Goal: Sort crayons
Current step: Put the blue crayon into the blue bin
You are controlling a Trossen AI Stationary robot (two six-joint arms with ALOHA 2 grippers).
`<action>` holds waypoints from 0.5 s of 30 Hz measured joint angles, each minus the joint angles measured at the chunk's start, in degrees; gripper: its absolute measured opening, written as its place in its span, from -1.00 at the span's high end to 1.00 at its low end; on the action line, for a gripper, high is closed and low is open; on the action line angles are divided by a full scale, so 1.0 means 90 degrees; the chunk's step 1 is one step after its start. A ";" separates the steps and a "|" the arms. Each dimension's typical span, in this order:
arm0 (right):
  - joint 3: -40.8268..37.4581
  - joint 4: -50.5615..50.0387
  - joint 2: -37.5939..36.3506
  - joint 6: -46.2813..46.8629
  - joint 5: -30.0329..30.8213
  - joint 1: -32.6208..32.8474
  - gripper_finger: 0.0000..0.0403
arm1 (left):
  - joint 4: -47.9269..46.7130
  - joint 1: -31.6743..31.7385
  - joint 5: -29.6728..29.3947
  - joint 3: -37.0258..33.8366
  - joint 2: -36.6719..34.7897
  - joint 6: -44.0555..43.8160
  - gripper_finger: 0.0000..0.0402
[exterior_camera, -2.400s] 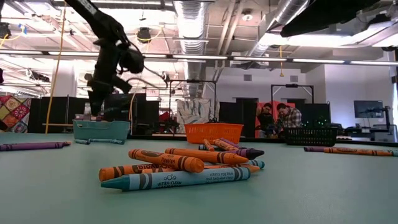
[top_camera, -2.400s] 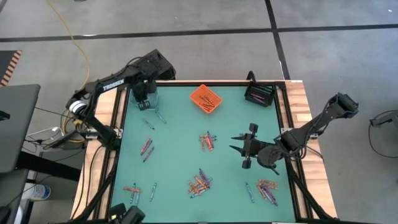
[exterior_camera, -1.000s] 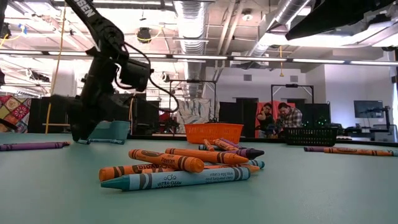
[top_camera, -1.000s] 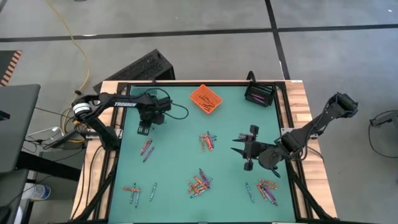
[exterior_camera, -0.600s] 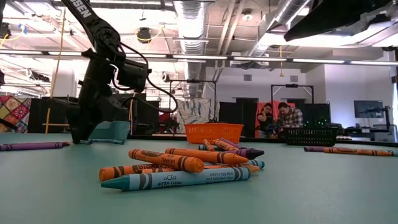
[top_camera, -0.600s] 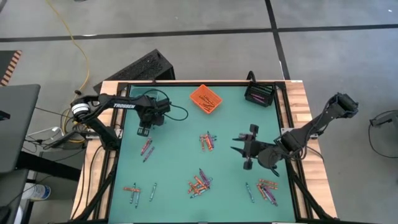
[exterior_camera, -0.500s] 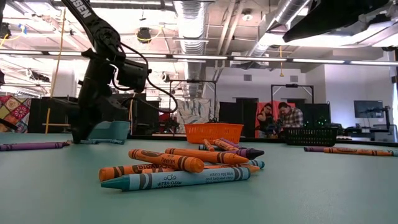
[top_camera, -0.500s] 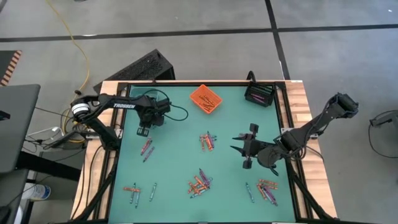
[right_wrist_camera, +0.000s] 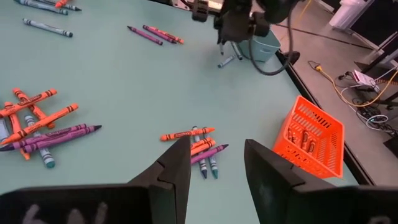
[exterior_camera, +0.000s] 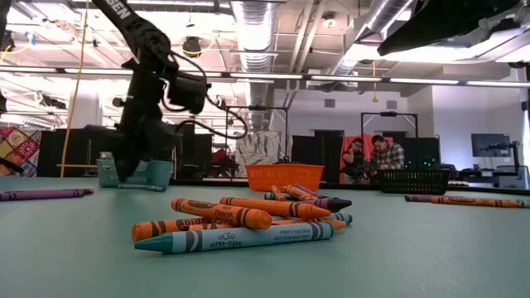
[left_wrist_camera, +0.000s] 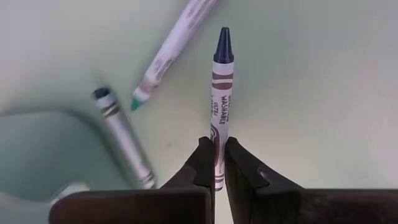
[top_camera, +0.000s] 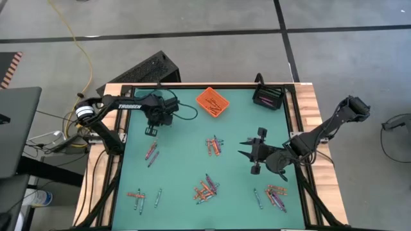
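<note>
Dark blue wax crayon (left_wrist_camera: 220, 106), wrapper reading "WASHABLE", pinched in left gripper (left_wrist_camera: 217, 163) near table's far left corner, seen clearly only by left wrist. Right gripper (right_wrist_camera: 215, 163) open, hovering mid-right.

A green counter (top_camera: 180, 167) with wooden edges stands on a grey concrete floor (top_camera: 212, 51) crossed by dark lines. Overhead run silver ducts (exterior_camera: 257, 21) and strip lights (exterior_camera: 373, 80). Two people (exterior_camera: 373, 157) sit far off near dark partitions (exterior_camera: 74, 153).
</note>
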 joint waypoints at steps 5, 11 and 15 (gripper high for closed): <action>0.0000 -0.0003 0.0000 -0.0002 0.0002 0.0000 0.27 | -0.0257 0.0153 -0.0452 0.0510 -0.0007 0.0115 1.00; 0.0000 -0.0005 0.0000 -0.0005 0.0002 0.0000 0.27 | -0.0307 0.0599 -0.0716 0.1125 -0.0012 0.0258 1.00; 0.0000 -0.0006 0.0000 0.0004 -0.0011 0.0002 0.27 | -0.0267 0.1041 -0.0828 0.1404 -0.0015 0.0295 1.00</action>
